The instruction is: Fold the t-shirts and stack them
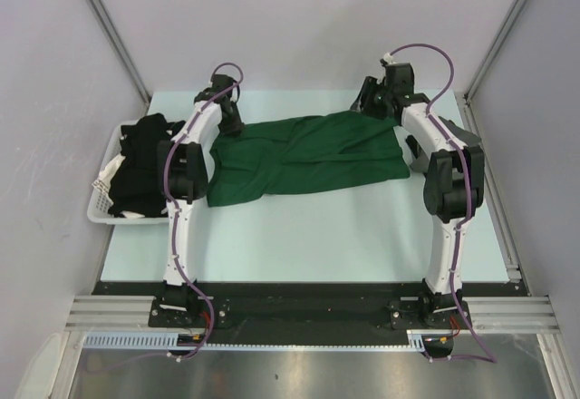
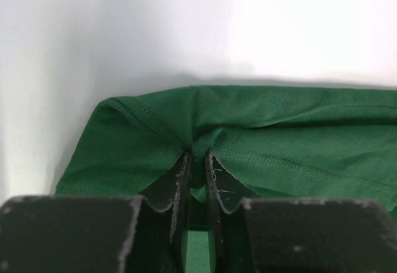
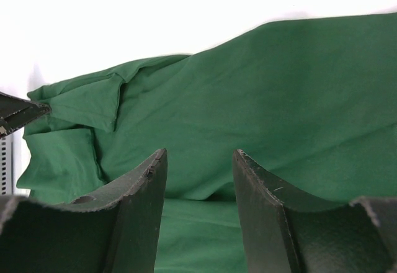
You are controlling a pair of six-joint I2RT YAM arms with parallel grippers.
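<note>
A dark green t-shirt [image 1: 308,156] lies spread sideways across the far half of the table, rumpled, with folds along its middle. My left gripper [image 1: 232,120] is at the shirt's far left corner. In the left wrist view its jaws [image 2: 198,154] are pinched together on a bunched ridge of the green cloth [image 2: 279,130] near a stitched hem. My right gripper [image 1: 376,102] is above the shirt's far edge, left of its far right corner. Its fingers [image 3: 200,155] stand apart over the green fabric [image 3: 279,99], with nothing gripped between them. Black t-shirts [image 1: 140,159] are heaped in the basket.
A white slatted basket [image 1: 98,201] sits at the table's left edge beside my left arm. Grey walls with metal rails close in the left, right and far sides. A dark bar runs along the near edge by the arm bases.
</note>
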